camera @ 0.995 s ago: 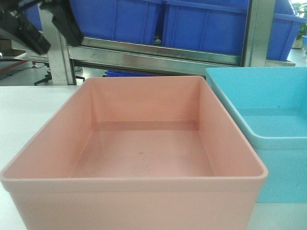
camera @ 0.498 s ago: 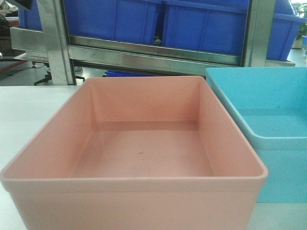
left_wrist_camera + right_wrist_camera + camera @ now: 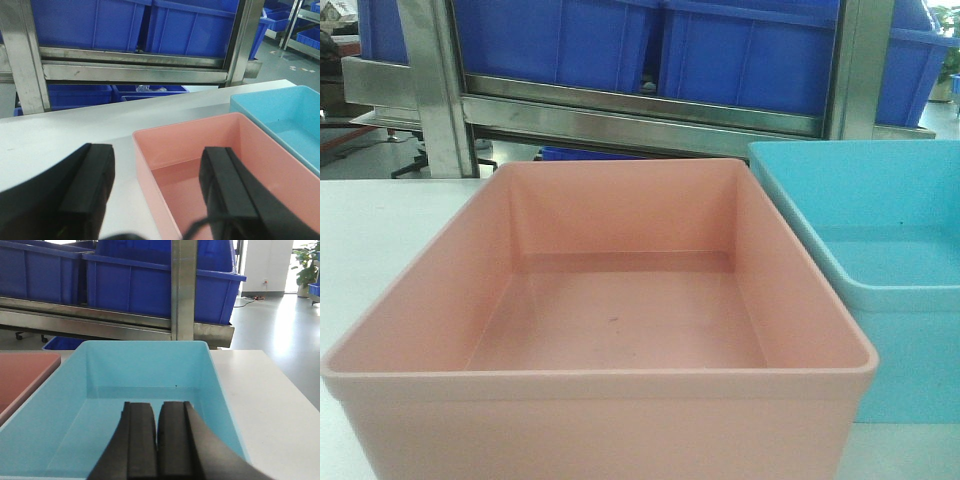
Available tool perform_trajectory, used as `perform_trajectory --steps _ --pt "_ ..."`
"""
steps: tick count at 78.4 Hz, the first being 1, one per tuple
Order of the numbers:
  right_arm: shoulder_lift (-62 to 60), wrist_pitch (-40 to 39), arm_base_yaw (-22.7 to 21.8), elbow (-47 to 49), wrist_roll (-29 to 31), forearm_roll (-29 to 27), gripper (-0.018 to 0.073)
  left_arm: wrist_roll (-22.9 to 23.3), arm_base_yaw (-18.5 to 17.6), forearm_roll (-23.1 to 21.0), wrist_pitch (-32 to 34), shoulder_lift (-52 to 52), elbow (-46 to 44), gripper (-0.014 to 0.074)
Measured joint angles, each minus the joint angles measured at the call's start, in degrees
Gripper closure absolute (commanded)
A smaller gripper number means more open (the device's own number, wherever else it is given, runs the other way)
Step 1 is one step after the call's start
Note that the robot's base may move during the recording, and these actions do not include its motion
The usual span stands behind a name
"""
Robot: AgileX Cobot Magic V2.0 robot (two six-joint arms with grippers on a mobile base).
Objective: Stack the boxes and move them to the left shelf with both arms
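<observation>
The pink tub (image 3: 610, 300) and the blue tub (image 3: 880, 250) sit just beside each other on the white surface (image 3: 380, 220), pink on the left. The left end effector (image 3: 157, 160) is spread wide open in the air, back from the pink tub. The right end effector (image 3: 157, 412) is closed on nothing, above the blue tub's near end.

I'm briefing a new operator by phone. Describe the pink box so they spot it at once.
On the white table before the steel rack of dark blue bins stand two open tubs. The salmon pink tub is the left one; only colour separates it from the sky blue tub.
</observation>
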State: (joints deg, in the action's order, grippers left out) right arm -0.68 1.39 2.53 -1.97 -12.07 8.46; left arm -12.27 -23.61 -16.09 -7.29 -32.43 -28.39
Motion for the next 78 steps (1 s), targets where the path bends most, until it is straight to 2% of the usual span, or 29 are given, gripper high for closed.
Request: perform_trajectory --steps 50,63,70,78 --pt "0.0 -0.45 0.0 0.16 0.0 0.0 0.051 0.0 0.0 0.0 -0.25 -0.03 0.0 0.0295" --pt "1.24 10.67 0.0 7.64 0.0 0.0 0.051 0.0 0.0 -0.03 -0.25 -0.03 0.0 0.0295" --pt "5.75 17.21 0.0 13.7 0.0 0.0 0.051 0.0 0.0 -0.03 -0.25 -0.03 0.0 0.0295" --pt "11.83 20.7 0.0 18.57 0.0 0.0 0.051 0.0 0.0 -0.03 -0.25 -0.03 0.0 0.0295"
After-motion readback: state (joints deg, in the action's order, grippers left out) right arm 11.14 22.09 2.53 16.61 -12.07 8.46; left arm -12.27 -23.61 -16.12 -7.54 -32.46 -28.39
